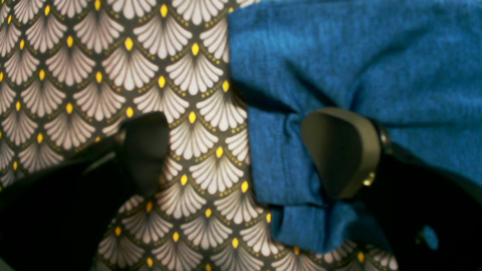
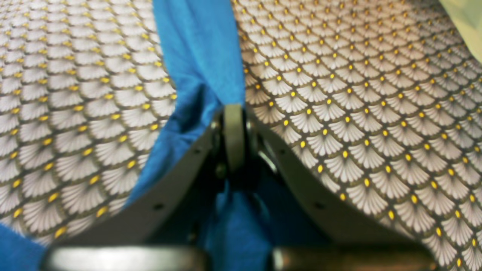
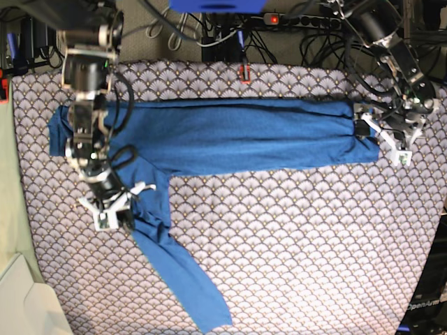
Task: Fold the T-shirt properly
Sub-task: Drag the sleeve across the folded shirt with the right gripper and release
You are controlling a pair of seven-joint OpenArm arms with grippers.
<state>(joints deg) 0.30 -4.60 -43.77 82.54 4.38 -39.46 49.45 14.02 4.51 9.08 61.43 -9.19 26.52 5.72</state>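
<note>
The blue T-shirt (image 3: pixel 230 136) lies stretched out across the far half of the scallop-patterned table cloth (image 3: pixel 300 237). One long sleeve (image 3: pixel 181 279) trails toward the near edge. My right gripper (image 3: pixel 115 213) is at the base of that sleeve; in the right wrist view it (image 2: pixel 234 109) is shut on a bunch of blue fabric (image 2: pixel 199 56). My left gripper (image 3: pixel 380 139) is at the shirt's other end. In the left wrist view it (image 1: pixel 241 116) is open, one finger (image 1: pixel 340 150) over the blue cloth (image 1: pixel 357 56), the other finger (image 1: pixel 145 150) over the table cloth.
A power strip (image 3: pixel 307 21) and cables run along the far edge, with a small red object (image 3: pixel 244 72) near the table's rim. A white box (image 3: pixel 24 303) sits at the near left corner. A pale green surface (image 3: pixel 7 174) borders the left side.
</note>
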